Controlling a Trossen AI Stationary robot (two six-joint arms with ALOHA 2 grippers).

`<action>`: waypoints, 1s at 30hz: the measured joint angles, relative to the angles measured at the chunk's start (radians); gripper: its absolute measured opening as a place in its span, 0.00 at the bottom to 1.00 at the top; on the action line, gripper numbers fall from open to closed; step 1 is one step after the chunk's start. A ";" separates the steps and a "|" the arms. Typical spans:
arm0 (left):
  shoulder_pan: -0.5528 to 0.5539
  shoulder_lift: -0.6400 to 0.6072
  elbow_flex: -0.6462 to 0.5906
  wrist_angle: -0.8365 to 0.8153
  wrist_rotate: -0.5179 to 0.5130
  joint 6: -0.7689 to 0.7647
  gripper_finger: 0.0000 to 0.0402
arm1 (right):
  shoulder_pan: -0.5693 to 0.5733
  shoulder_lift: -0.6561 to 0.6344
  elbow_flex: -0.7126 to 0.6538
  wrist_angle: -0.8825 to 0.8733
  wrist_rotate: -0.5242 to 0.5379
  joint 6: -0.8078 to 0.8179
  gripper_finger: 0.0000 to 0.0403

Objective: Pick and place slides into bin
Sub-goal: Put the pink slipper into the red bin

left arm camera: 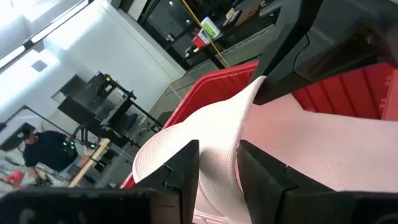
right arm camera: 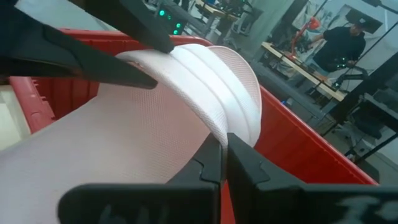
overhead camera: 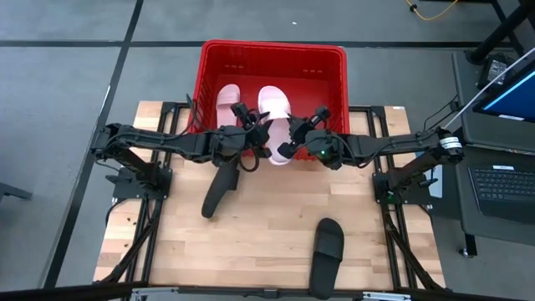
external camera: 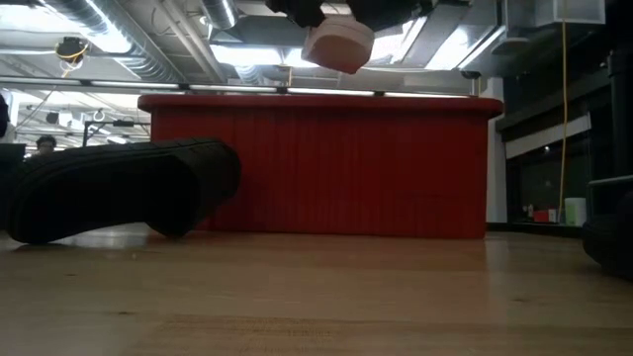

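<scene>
Both grippers' fingers [left arm camera: 186, 174] pinch textured pale-pink slide [overhead camera: 274, 125] over red bin [overhead camera: 219, 58].

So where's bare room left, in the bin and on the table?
In the red bin, the right part beside the held pink slide and the far strip look bare; the left holds the other pink slide. The near rim is crowded by the left gripper and right gripper. On the table, bare wood lies between the black slides and at the near-left corner.

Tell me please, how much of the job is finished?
One pink slide lies in the red bin. The second pink slide hangs over the bin's rim, held by the left gripper and right gripper. Two black slides wait on the table.
</scene>
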State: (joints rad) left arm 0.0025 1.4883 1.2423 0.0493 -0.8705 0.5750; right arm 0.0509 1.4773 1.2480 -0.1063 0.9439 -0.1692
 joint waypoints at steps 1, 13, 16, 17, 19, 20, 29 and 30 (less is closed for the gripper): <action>0.000 0.000 0.000 0.000 -0.001 0.011 0.25 | 0.000 0.000 0.000 0.000 -0.001 0.000 0.03; 0.000 0.000 0.000 -0.001 -0.010 0.028 0.02 | 0.000 0.000 0.000 -0.001 -0.027 0.002 0.03; -0.001 0.000 0.000 -0.001 -0.023 0.045 0.02 | 0.000 0.000 0.000 -0.002 -0.031 0.002 0.03; -0.002 0.000 0.000 -0.001 -0.026 0.052 0.02 | 0.000 0.000 0.000 -0.003 -0.035 0.002 0.03; -0.002 0.000 0.000 -0.001 -0.029 0.057 0.02 | 0.000 0.000 0.000 -0.007 -0.047 0.001 0.06; -0.002 0.000 0.000 -0.002 -0.033 0.057 0.02 | 0.000 0.000 0.000 -0.006 -0.050 0.003 0.09; 0.002 0.001 -0.002 -0.004 -0.127 0.061 0.01 | 0.023 -0.003 0.000 0.024 -0.065 0.001 0.37; 0.002 0.000 -0.002 -0.004 -0.127 0.065 0.01 | 0.029 -0.004 0.000 0.030 -0.062 -0.001 0.39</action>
State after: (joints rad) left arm 0.0042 1.4879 1.2407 0.0456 -0.9971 0.6397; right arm 0.0801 1.4735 1.2476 -0.0768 0.8817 -0.1705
